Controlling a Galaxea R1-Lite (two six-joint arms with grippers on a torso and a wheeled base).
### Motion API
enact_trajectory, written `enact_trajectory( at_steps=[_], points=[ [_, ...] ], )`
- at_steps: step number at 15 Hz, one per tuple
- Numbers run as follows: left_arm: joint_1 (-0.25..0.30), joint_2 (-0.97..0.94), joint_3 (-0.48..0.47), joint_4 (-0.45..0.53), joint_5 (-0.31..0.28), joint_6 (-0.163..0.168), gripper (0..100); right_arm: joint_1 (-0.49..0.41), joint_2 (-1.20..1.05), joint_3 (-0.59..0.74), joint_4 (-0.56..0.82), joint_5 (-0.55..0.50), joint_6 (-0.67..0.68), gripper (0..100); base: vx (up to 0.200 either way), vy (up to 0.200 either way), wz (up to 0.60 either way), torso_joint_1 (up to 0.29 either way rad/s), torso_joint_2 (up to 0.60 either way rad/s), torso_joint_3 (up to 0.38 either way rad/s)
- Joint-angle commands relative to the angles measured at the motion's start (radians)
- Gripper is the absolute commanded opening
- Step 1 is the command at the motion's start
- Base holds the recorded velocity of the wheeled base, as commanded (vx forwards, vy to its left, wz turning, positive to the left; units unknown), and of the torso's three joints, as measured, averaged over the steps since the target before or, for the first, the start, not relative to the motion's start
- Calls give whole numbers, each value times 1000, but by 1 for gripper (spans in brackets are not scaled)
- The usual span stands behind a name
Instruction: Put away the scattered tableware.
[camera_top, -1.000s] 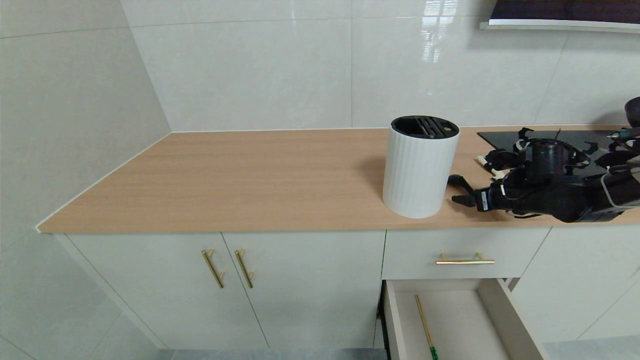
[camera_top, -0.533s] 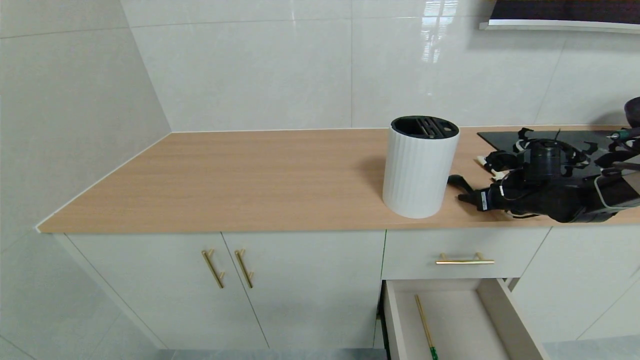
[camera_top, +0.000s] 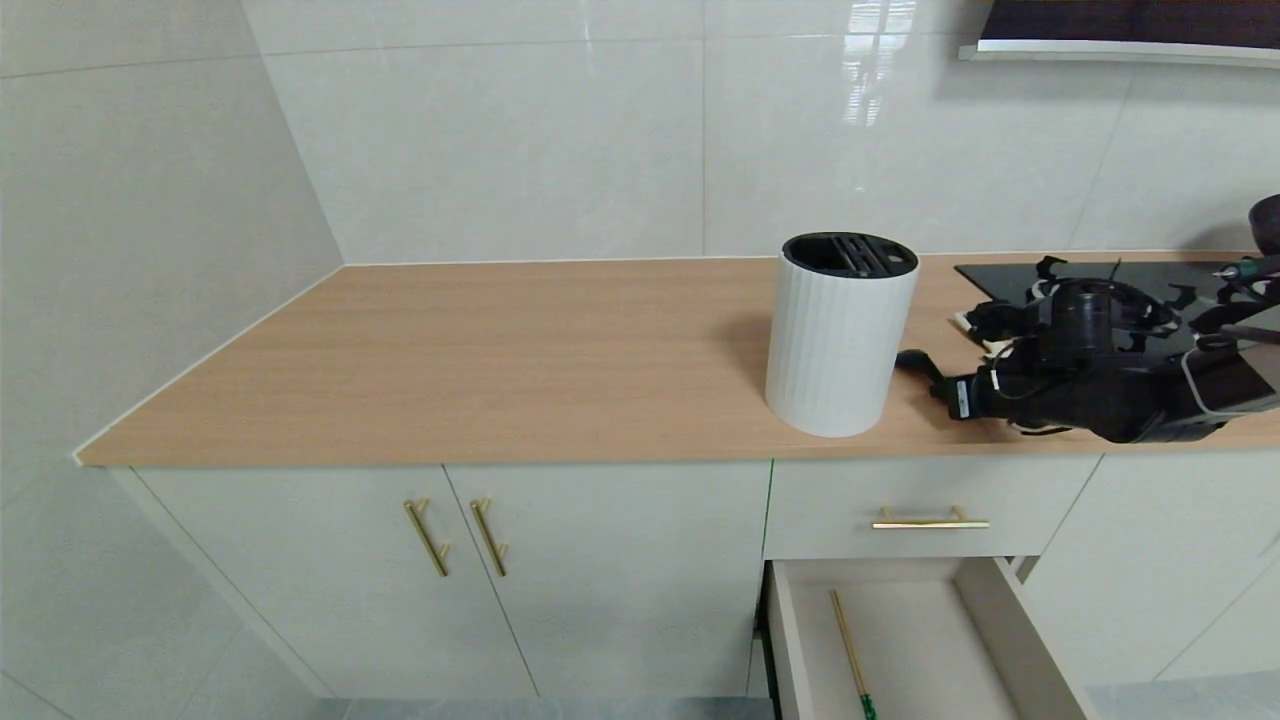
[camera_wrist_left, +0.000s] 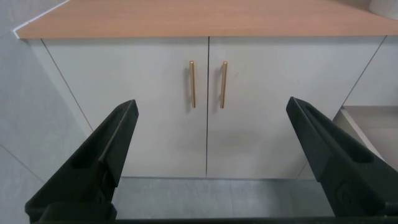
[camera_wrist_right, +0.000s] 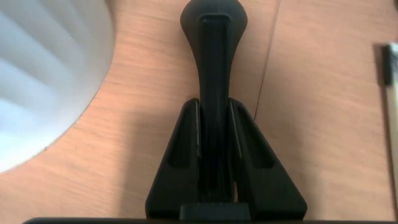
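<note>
- A black utensil handle (camera_wrist_right: 213, 37) is clamped between the fingers of the right gripper (camera_wrist_right: 214, 107). Its rounded end sticks out past the fingertips.
- The handle (camera_top: 912, 362) is held low over the counter (camera_top: 500, 360), just beside the white slotted holder (camera_top: 840, 340) and apart from it. Whether it touches the counter cannot be told.
- The working end is hidden behind the gripper, so the kind of utensil cannot be told.
- The handle is judged stiff, smooth and light. It tapers to a narrow neck, so slipping along its length is the likely risk.
- The neck, where it is gripped now, is judged the best hold. The bulbous end would act as a stop against sliding.
- The left gripper (camera_wrist_left: 211, 106) is spread wide with nothing in it, and is faced toward the cabinet doors (camera_wrist_left: 207, 106).
- Below, a drawer (camera_top: 990, 630) is open, and a chopstick (camera_top: 850, 650) lies in it.
</note>
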Motion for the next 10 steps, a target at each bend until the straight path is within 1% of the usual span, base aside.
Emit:
enact_trajectory(
  at_steps=[1, 2, 3, 4, 5, 6, 7, 8, 10],
  points=[
    [0, 0, 0, 0, 0, 0, 100, 14, -93, 16, 20, -69, 86, 0, 0, 0, 0, 0, 0, 0],
    [0, 0, 0, 0, 0, 0, 100, 29, -146, 37, 34, -93, 159, 0, 0, 0, 0, 0, 0, 0],
    [0, 0, 0, 0, 0, 0, 100, 35, -209, 85, 47, -103, 204, 0, 0, 0, 0, 0, 0, 0],
    [0, 0, 0, 0, 0, 0, 100, 37, -244, 119, 55, -107, 210, 0, 0, 0, 0, 0, 0, 0],
    [0, 0, 0, 0, 0, 0, 100, 43, -324, 209, 64, -118, 213, 0, 0, 0, 0, 0, 0, 0],
    [0, 0, 0, 0, 0, 0, 100, 43, -425, 333, 58, -126, 218, 0, 0, 0, 0, 0, 0, 0],
    [0, 0, 0, 0, 0, 0, 100, 43, -476, 390, 58, -122, 218, 0, 0, 0, 0, 0, 0, 0],
    [0, 0, 0, 0, 0, 0, 100, 43, -582, 514, 54, -113, 219, 0, 0, 0, 0, 0, 0, 0],
    [0, 0, 0, 0, 0, 0, 100, 46, -671, 617, 52, -112, 219, 0, 0, 0, 0, 0, 0, 0]
  ],
)
